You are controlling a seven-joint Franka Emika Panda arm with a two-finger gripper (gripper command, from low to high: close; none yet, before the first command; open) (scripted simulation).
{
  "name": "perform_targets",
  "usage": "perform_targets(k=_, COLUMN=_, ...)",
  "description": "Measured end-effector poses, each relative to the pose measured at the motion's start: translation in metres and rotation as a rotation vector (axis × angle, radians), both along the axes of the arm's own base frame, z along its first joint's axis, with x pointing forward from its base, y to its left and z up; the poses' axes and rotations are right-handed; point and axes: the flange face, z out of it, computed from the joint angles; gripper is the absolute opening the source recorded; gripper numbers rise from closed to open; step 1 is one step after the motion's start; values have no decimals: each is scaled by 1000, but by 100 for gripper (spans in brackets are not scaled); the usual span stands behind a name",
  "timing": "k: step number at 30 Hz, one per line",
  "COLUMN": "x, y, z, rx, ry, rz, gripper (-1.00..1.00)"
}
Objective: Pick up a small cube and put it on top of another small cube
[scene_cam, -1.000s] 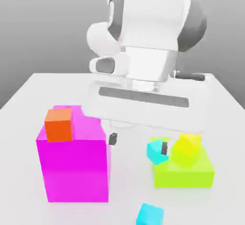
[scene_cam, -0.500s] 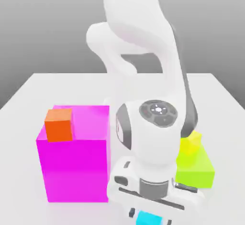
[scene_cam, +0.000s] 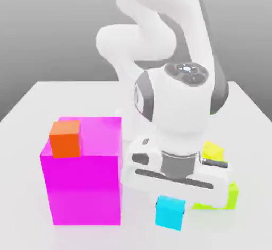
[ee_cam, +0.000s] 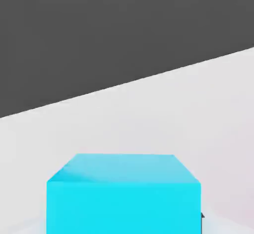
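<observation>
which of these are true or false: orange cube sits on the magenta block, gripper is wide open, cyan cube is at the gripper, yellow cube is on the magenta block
1. The orange cube sits on the magenta block. True.
2. The gripper is wide open. False: it is shut on the cyan cube.
3. The cyan cube is right under the hand. True.
4. The yellow cube is on the magenta block. False: it rests on the lime block, at the exterior view's right.

White table [scene_cam: 32,105], plain grey bkgd.
</observation>
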Motion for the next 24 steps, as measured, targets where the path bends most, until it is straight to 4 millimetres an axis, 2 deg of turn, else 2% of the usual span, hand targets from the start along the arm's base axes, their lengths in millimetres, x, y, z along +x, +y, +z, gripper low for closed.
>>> perform_targets(k=4, x=-34, y=13, z=25, rx=-13, ry=6, rz=131, gripper=-100)
perform_targets(k=7, x=-59, y=13, z=41, rx=-11, ry=9, rz=209, gripper=-100)
perform_targets(k=14, x=-121, y=20, z=67, rx=35, ry=8, rz=417, gripper=-100)
perform_targets(k=16, x=-131, y=21, z=61, rx=48, ry=7, rz=454, gripper=-100)
perform_targets(k=21, x=-134, y=21, z=11, rx=51, ry=7, rz=466, gripper=-100)
perform_targets(k=22, x=-135, y=21, z=6, rx=51, ry=7, rz=467, gripper=100)
perform_targets(k=24, x=-135, y=21, z=6, rx=51, ry=7, rz=467, gripper=100)
